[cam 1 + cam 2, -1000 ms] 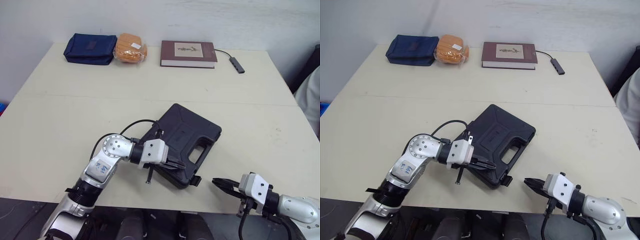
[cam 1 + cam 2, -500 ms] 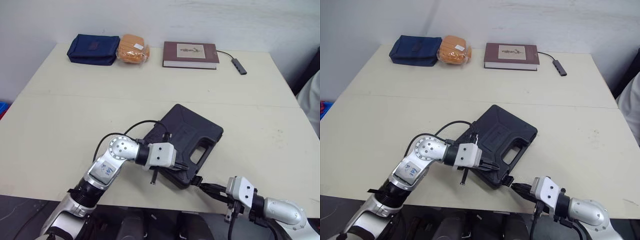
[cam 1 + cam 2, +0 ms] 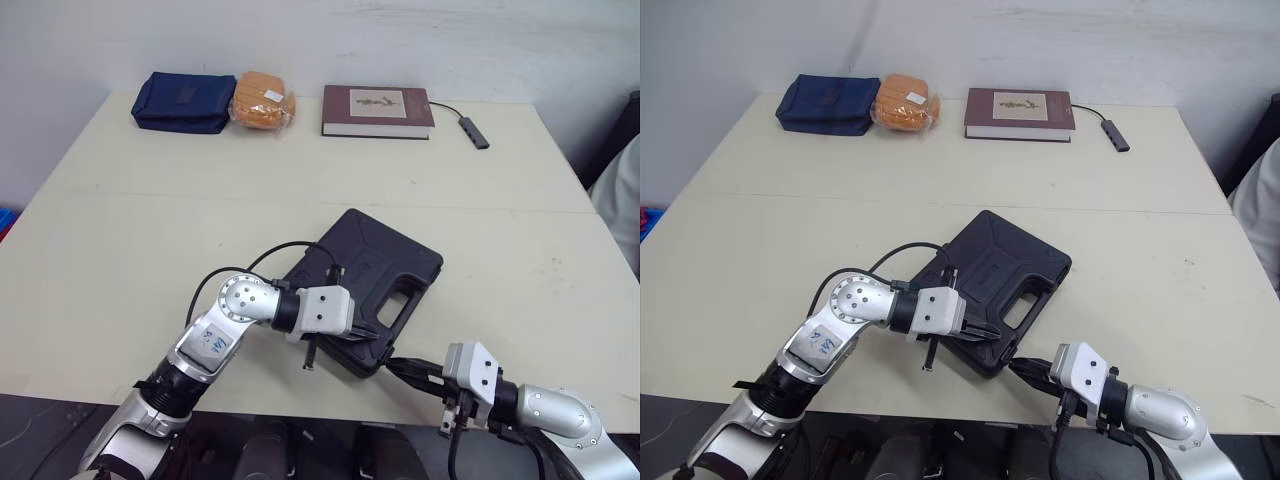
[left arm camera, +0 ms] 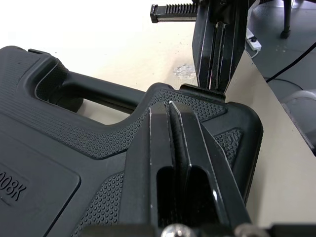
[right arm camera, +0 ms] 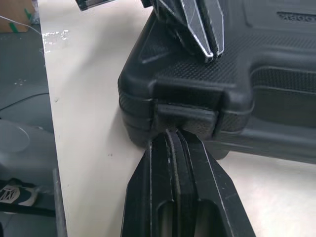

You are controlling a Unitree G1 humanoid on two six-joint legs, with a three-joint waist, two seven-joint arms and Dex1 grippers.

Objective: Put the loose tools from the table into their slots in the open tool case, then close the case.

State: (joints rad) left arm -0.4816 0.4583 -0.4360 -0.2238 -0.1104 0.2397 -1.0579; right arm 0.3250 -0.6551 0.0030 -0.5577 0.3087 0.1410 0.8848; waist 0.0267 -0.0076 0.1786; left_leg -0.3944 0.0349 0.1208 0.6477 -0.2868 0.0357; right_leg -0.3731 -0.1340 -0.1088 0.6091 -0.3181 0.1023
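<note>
The black tool case [image 3: 372, 268] lies closed and turned at an angle near the table's front edge. My left gripper [image 3: 374, 337] is shut, its fingertips [image 4: 170, 106] resting on the lid's textured front corner. From the right, my right gripper [image 3: 393, 366] is shut too, with its tips [image 5: 172, 134] touching the underside of the case's front latch [image 5: 187, 118]. The two grippers nearly meet at that corner, one above the latch [image 4: 202, 91] and one below. No loose tools are in sight.
Along the far edge lie a navy pouch [image 3: 180, 100], an orange packet [image 3: 262, 96], a dark red book [image 3: 377, 108] and a small cabled adapter [image 3: 474, 130]. A person's sleeve [image 3: 622, 190] shows at the right. The table's front edge [image 3: 330, 405] runs just below the latch.
My right gripper has moved left along the table's front edge up to the case's latch. My left gripper slid a little right on the lid towards the same corner.
</note>
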